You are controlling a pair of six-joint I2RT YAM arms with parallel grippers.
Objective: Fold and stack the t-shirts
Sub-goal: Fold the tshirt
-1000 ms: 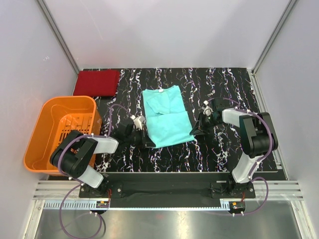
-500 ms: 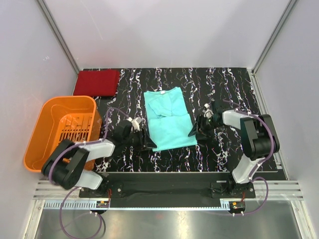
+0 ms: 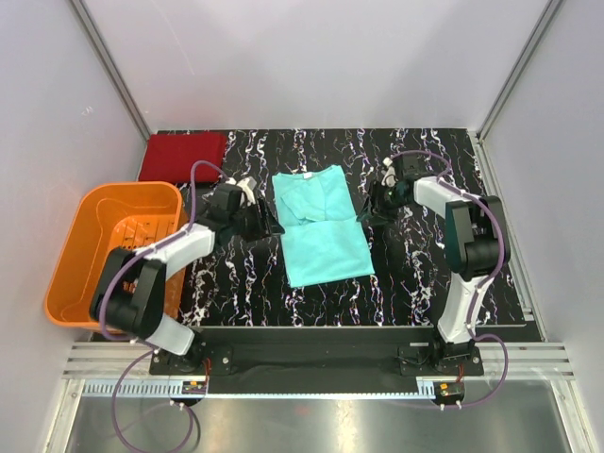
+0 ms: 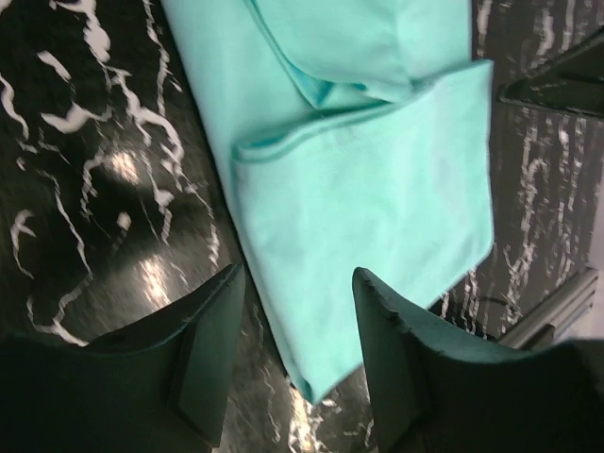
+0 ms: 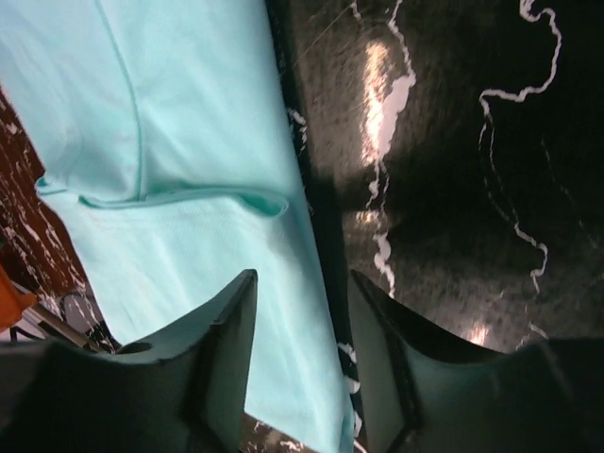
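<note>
A light teal-green t-shirt [image 3: 321, 226] lies flat mid-table as a long strip, collar at the far end and sleeves folded in. A dark red t-shirt [image 3: 184, 156] rests folded at the back left corner. My left gripper [image 3: 267, 222] is open just off the teal shirt's left edge. In the left wrist view the teal cloth [image 4: 377, 189] runs under the open left gripper [image 4: 297, 293], ungripped. My right gripper [image 3: 366, 209] stands open at the shirt's right edge. Beneath the right gripper [image 5: 302, 283] the teal cloth's edge [image 5: 170, 142] lies loose on the table.
An orange slatted basket [image 3: 71, 274] stands off the table's left side, next to the left arm. The black marbled tabletop [image 3: 425, 274] ends at grey walls behind and on both sides.
Both grippers have opened and let go of the teal shirt's near corners. They have moved away from me along its sides to its middle. The shirt now lies flat.
</note>
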